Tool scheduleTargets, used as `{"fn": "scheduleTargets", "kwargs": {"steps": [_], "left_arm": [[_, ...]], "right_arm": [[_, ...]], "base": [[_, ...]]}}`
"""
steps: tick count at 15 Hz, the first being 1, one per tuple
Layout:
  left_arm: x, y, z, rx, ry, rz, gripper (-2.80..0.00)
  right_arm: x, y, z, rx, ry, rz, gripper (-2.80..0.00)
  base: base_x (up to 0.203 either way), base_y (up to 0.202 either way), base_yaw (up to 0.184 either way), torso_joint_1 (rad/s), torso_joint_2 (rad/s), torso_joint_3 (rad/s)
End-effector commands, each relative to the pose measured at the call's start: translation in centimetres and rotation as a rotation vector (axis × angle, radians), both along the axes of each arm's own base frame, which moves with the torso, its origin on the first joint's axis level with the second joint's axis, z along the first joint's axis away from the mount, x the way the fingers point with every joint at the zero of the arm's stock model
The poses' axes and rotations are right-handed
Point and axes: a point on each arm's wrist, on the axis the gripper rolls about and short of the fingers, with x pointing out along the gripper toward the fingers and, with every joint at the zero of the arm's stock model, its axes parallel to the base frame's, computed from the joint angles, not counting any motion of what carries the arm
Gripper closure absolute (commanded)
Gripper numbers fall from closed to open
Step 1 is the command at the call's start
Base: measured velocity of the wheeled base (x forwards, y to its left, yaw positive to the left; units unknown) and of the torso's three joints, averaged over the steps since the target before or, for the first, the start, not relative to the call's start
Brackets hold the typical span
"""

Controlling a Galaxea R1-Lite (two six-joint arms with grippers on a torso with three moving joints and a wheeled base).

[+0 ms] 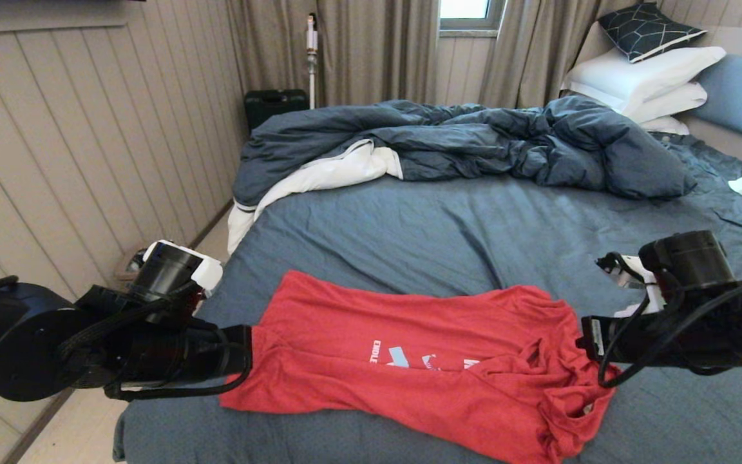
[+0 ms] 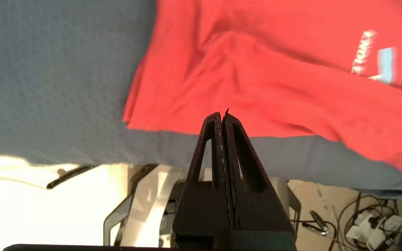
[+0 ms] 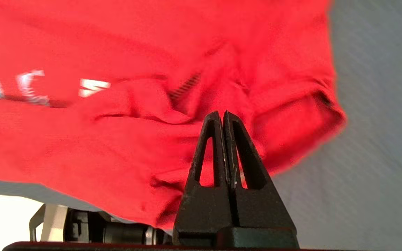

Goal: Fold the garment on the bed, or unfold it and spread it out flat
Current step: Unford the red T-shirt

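The red T-shirt (image 1: 409, 380) lies crosswise on the near part of the bed (image 1: 448, 225), rumpled and folded along its length. A fold partly hides its white and light-blue print (image 1: 409, 357). The collar end is bunched at the right (image 1: 564, 380). My left arm (image 1: 171, 354) reaches to the shirt's left end. In the left wrist view the left gripper (image 2: 222, 113) is shut and holds nothing, just over the shirt's edge (image 2: 257, 87). My right arm (image 1: 667, 335) is at the collar end. The right gripper (image 3: 221, 113) is shut and holds nothing, above the bunched cloth (image 3: 145, 104).
A rumpled dark blue duvet (image 1: 474, 138) with white lining lies across the far half of the bed. White pillows (image 1: 641, 77) and a dark patterned cushion (image 1: 648, 26) lean on the headboard. A panelled wall runs along the left, with a black case (image 1: 274, 106) on the floor.
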Motion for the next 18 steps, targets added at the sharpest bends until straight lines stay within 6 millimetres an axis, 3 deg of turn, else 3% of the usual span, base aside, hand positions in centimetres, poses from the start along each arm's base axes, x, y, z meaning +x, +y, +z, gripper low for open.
{"fn": "scheduleTargets", "kwargs": {"steps": [1, 5, 15, 16, 18], "left_arm": [[-0.7, 0.3, -0.9, 0.018, 0.027, 0.010, 0.00], [-0.8, 0.5, -2.0, 0.031, -0.010, 0.022, 0.00], [-0.3, 0.2, -2.3, 0.026, 0.000, 0.031, 0.00], [-0.3, 0.2, -2.3, 0.026, -0.001, 0.031, 0.00], [-0.3, 0.2, -2.3, 0.026, -0.001, 0.031, 0.00]], "right_arm": [[-0.4, -0.1, -0.3, 0.001, 0.003, 0.008, 0.00], [-0.9, -0.1, -1.8, -0.012, 0.060, 0.022, 0.00], [0.8, 0.1, -3.7, -0.003, 0.021, 0.016, 0.00], [0.8, 0.1, -3.7, -0.004, 0.020, 0.010, -2.80], [0.5, 0.0, -3.7, -0.007, 0.020, 0.017, -2.80]], "base": [[0.000, 0.000, 0.000, 0.000, 0.00, 0.000], [0.000, 0.000, 0.000, 0.000, 0.00, 0.000], [0.000, 0.000, 0.000, 0.000, 0.00, 0.000], [0.000, 0.000, 0.000, 0.000, 0.00, 0.000], [0.000, 0.000, 0.000, 0.000, 0.00, 0.000]]}}
